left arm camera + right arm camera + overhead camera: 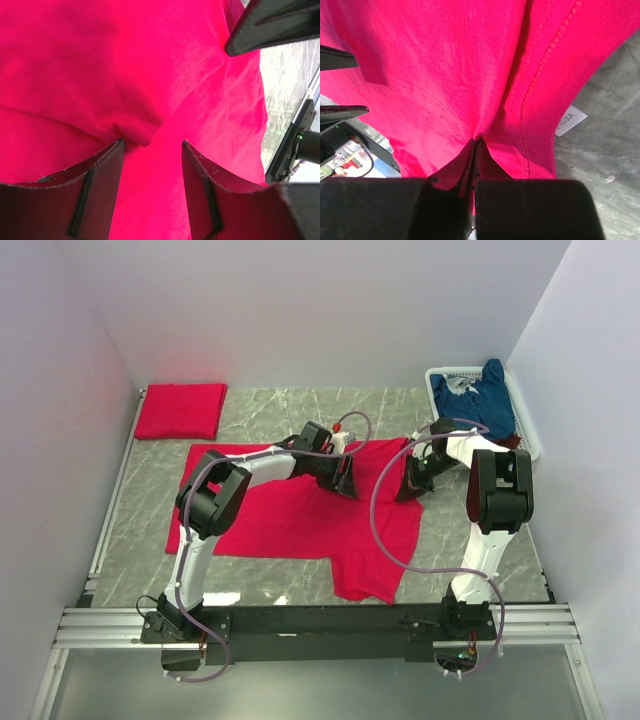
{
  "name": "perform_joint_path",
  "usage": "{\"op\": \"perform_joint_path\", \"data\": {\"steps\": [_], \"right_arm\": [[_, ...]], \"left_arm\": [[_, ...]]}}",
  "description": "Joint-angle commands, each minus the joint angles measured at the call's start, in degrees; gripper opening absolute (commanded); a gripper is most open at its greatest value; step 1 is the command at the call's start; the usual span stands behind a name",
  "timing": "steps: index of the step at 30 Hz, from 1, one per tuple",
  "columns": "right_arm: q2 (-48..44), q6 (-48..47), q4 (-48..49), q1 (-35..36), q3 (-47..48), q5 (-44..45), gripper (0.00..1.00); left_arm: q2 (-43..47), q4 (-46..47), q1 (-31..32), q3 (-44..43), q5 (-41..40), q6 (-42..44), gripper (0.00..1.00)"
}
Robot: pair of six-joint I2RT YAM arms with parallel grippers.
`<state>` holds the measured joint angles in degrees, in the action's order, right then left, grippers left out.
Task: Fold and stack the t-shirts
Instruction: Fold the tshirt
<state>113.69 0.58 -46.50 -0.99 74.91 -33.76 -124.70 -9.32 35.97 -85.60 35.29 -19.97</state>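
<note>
T-shirt (290,520), red, grasped by right gripper (476,143), left gripper (152,143) released, far edge hidden.

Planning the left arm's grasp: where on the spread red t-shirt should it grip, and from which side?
Probably the puckered hem fold of the red t-shirt, from above: it rises between the fingers of the open left gripper, near the shut right gripper.

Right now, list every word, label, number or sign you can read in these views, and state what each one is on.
White tag poking out from under the red t-shirt, over the marble table: a short printed code, tilted and too blurred to quote reliably.
Top and left wrist views: no text visible at all.
</note>
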Motion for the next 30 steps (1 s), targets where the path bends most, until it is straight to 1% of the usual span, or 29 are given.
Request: {"op": "perform_joint_path", "data": {"steps": [1,6,9,13,14,16,17,19,21,22,23,25,30], "right_arm": [[-3.4,-0.1,-0.1,0.4,-0.5,-1.3,0.00],[-3.7,-0.1,0.0,0.4,-0.6,-2.2,0.00],[-3.4,-0.1,0.0,0.4,-0.6,-2.3,0.00],[-3.3,-0.1,0.1,0.4,-0.7,-2.8,0.00],[-3.3,-0.1,-0.1,0.4,-0.7,-3.0,0.00],[-3.6,-0.1,-0.2,0.4,-0.7,-3.9,0.00],[-3.7,-0.1,-0.2,0.4,-0.7,-4.0,0.00],[-4.0,-0.1,-0.3,0.4,-0.8,-4.7,0.00],[-4.2,-1.7,-0.6,0.4,-0.7,-5.5,0.00],[-4.3,-1.8,-0.6,0.4,-0.6,-5.5,0.00],[-4.3,-1.8,-0.9,0.4,-0.5,-6.0,0.00],[-4.6,-2.2,-1.0,0.4,-0.4,-6.8,0.00],[-7.4,-2.0,-0.7,0.3,-1.3,-9.1,0.00]], "left_arm": [[0.8,-2.5,0.2,-2.0,-5.9,0.3,0.56],[0.9,-3.6,0.6,-2.0,-8.7,0.0,0.56],[1.4,-3.9,1.0,-1.5,-10.4,0.3,0.53],[1.3,-4.8,2.2,-2.2,-12.9,1.2,0.47],[0.5,-5.2,2.4,-2.7,-13.8,1.3,0.43],[-0.3,-6.3,3.3,-4.1,-14.5,1.7,0.40],[-1.1,-6.7,3.6,-4.6,-15.3,1.8,0.36],[-1.6,-7.1,4.2,-5.1,-15.7,1.9,0.32],[-1.9,-7.1,4.3,-5.2,-15.7,1.8,0.21],[-1.9,-7.1,4.2,-5.3,-15.8,1.9,0.21],[-1.5,-7.5,4.2,-5.3,-15.7,1.9,0.12],[0.5,-7.7,4.1,-4.8,-15.8,1.8,0.01],[6.1,-6.7,2.7,-1.9,-15.1,1.7,0.01]]}}
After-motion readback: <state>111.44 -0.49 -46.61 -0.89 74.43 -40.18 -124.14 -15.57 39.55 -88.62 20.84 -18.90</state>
